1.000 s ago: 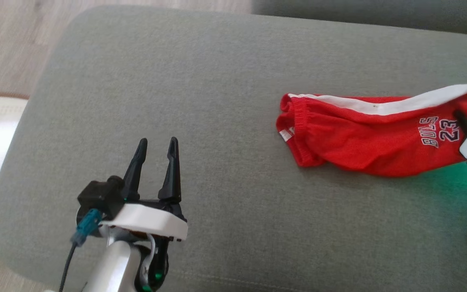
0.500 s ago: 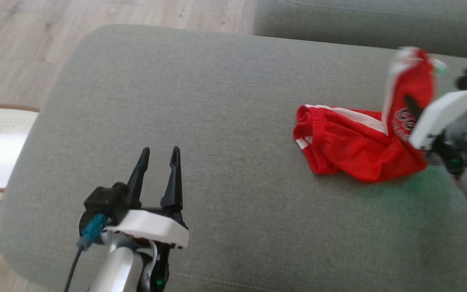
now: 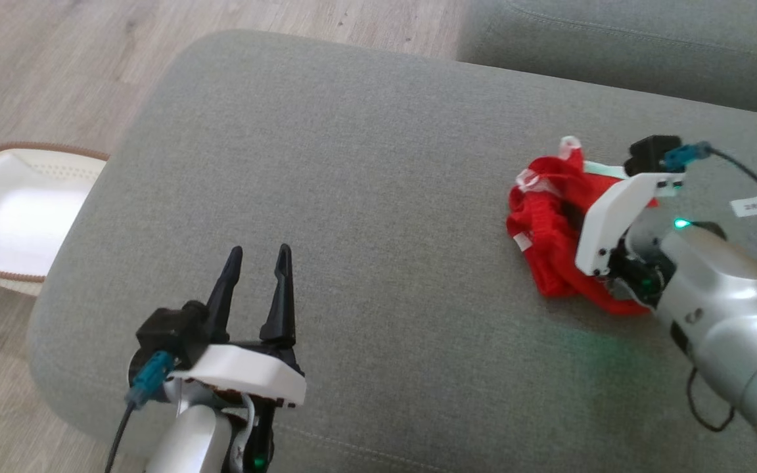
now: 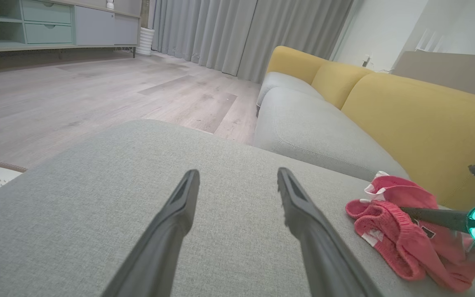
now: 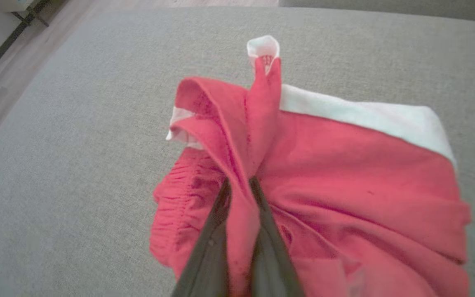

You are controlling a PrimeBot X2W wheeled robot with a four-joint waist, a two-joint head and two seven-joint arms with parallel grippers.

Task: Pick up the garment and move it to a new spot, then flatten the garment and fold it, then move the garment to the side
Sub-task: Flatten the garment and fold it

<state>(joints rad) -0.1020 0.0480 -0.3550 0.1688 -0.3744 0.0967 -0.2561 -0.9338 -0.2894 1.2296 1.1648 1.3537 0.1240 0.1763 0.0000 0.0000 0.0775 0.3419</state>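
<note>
Moving the red shorts (image 5: pixel 344 173): right hand (image 5: pixel 239 182) pinches a fold, and the next move probably calls for letting go; left hand (image 3: pixel 258 248) spread wide.

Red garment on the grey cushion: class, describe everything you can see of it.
The red soft-knit garment has a white side stripe and a gathered elastic waistband. It lies crumpled in a heap on the grey fabric cushion, toward the robot's right. The right gripper has its jaws shut on a raised fold of it.
</note>
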